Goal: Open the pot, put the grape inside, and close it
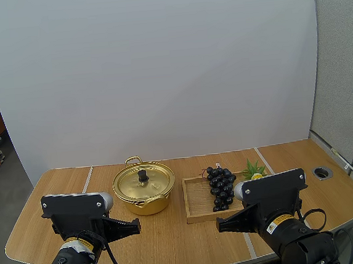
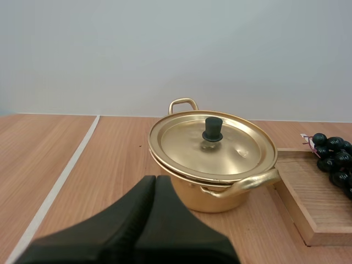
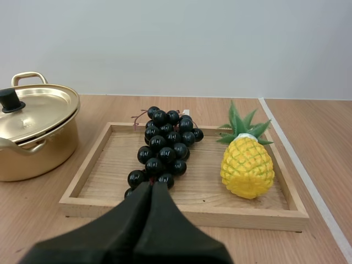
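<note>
Wood-grain desk (image 1: 174,243): round gold metal pot (image 1: 138,207), lid (image 1: 133,184) on; rectangular wooden tray (image 1: 198,199).
Glossy dark grapes (image 1: 221,187) on tray; both jaws pressed together, empty.

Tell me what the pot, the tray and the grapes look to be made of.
Pot: metal, perhaps gold-coloured aluminium or brass. It is shiny, and the lid mirrors its black knob.
Tray: bare light wood, matte, with visible grain.
Grapes: probably plastic, since the dark berries are evenly round and glossy, though the look alone cannot rule out real fruit.
</note>
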Robot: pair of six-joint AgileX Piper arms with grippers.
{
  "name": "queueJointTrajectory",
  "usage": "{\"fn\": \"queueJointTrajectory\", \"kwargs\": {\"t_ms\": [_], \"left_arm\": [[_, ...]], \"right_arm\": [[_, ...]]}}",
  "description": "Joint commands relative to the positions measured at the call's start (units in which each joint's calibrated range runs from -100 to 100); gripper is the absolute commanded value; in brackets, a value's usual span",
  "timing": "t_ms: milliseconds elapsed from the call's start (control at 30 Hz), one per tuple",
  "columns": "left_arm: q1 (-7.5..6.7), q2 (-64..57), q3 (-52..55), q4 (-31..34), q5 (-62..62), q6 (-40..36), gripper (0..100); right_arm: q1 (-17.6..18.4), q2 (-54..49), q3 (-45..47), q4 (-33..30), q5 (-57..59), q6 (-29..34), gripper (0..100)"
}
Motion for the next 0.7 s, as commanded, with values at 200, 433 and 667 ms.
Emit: {"fn": "queueJointTrajectory", "kwargs": {"t_ms": [200, 433, 667], "left_arm": [[0.09, -0.2, 0.1, -0.5, -0.4, -0.2, 0], [0.09, -0.2, 0.1, -0.5, -0.6, -0.2, 0], [0.09, -0.2, -4.5, -0.5, -1.3, -0.2, 0]], "right_arm": [[-0.2, -0.4, 0.0, 0.9, -0.4, 0.2, 0], [-0.2, -0.4, 0.0, 3.1, -1.8, 0.3, 0], [-0.2, -0.4, -1.8, 1.9, -1.9, 0.2, 0]]}}
